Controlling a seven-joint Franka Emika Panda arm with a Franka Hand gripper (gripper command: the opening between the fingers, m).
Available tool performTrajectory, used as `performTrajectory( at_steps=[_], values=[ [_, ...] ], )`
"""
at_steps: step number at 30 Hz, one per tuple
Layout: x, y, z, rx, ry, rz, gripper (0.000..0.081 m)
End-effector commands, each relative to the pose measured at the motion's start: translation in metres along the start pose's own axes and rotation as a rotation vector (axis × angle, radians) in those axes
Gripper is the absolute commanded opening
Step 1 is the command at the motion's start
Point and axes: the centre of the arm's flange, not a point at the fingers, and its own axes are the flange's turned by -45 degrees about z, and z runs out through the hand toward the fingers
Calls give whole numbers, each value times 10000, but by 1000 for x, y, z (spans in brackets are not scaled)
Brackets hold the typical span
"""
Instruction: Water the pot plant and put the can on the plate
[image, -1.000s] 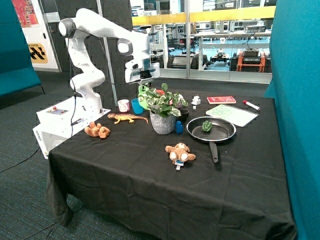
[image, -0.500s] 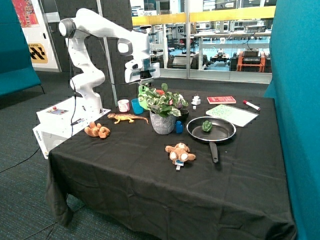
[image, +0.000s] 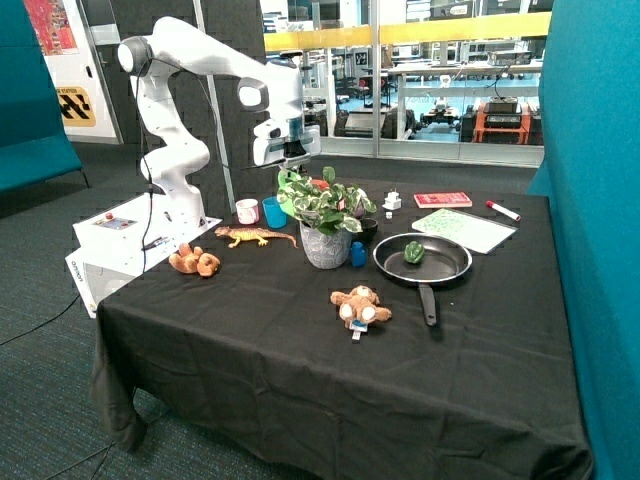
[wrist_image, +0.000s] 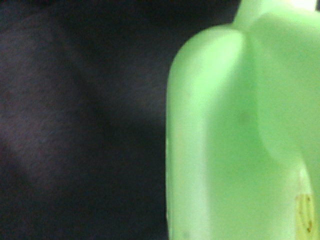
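Holding the can up in my gripper (image: 289, 160) behind the pot plant (image: 325, 214) beside the blue cup (image: 274, 212), I see its green body fill the wrist view but cannot see the fingers.

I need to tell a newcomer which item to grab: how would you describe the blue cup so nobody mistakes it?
Start at the leafy pot plant mid-table, then look just behind it toward the robot's base. There a blue cup stands beside a small white cup. It is the only plain blue, open-topped one, nearer the plant than the white cup.
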Motion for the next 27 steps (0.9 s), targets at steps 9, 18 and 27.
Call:
performTrajectory(
  at_steps=[9, 18, 27],
  values=[
    [-23, -64, 6, 42, 88, -2557, 0],
    [-40, -97, 3, 34, 92, -4442, 0],
    [-64, -125, -5, 25, 96, -6370, 0]
  ],
)
